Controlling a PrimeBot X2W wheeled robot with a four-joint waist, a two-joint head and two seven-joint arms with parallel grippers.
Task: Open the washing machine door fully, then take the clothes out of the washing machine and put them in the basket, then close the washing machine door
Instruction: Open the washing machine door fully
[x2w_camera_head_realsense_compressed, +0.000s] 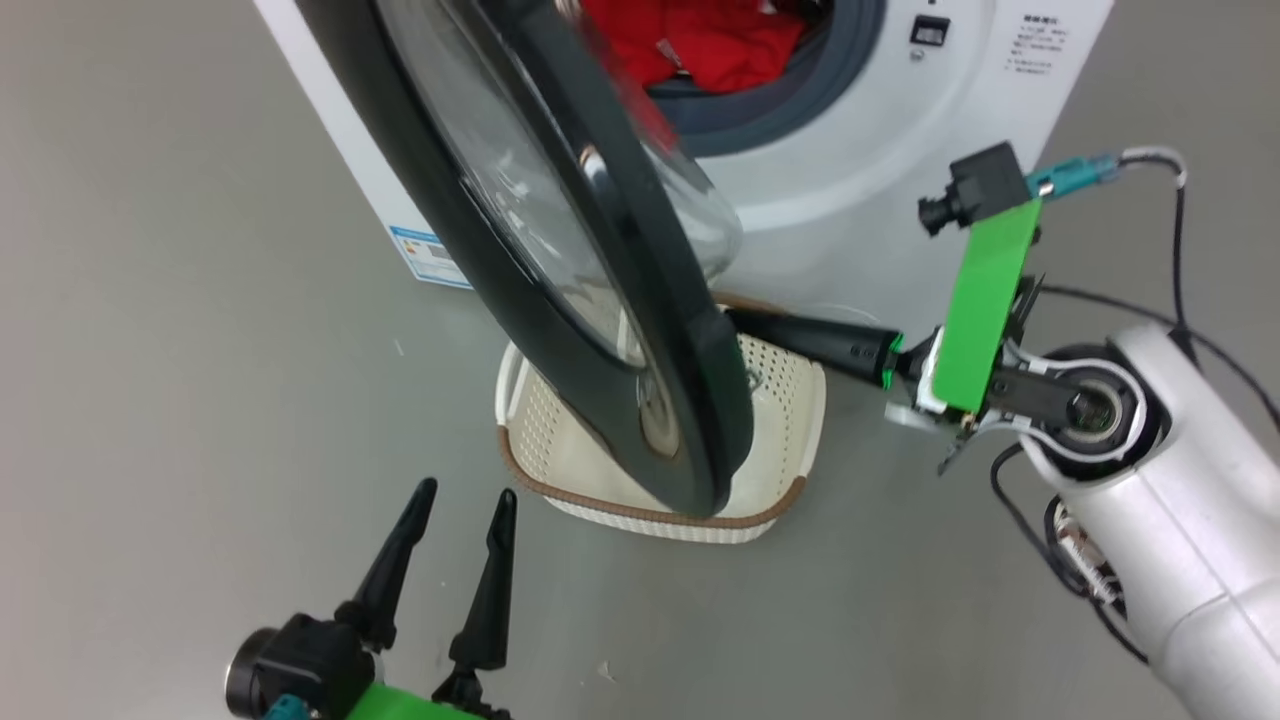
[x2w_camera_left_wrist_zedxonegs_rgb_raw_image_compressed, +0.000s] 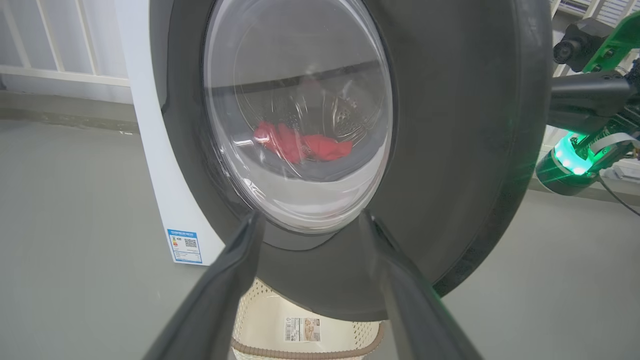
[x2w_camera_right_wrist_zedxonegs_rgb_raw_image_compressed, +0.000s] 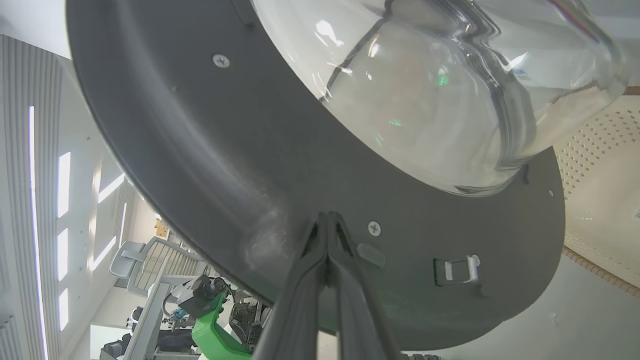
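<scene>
Closest to you, your left gripper sits low on your left with its two dark fingers spread wide and nothing between them. In the left wrist view they point at the outer face of the door and stand apart from it.

Behind everything you have the washing machine, a white box across the top of the head view, with its drum mouth uncovered and ringed by the grey seal.

The washing machine door is swung well out from the machine front. Its glossy black ring is turned nearly edge-on to your head camera, and the clear glass bowl bulges back toward the drum. The door's lower edge hangs over the basket.

The basket stands on the grey floor just in front of the machine. It is cream and perforated, with a brown woven-look rim.

Your right gripper reaches in from the right above the basket. Its fingers are pressed together with nothing held, and the tips lie against the door's dark inner face. In the right wrist view they meet that face near a screw, with the latch off to one side.

The clothes you can see are a bright red garment lying in the drum. The same red shows through the glass in the left wrist view.

A blue label sticker sits low on the machine's front, and a paper label is on the basket's inner wall.
</scene>
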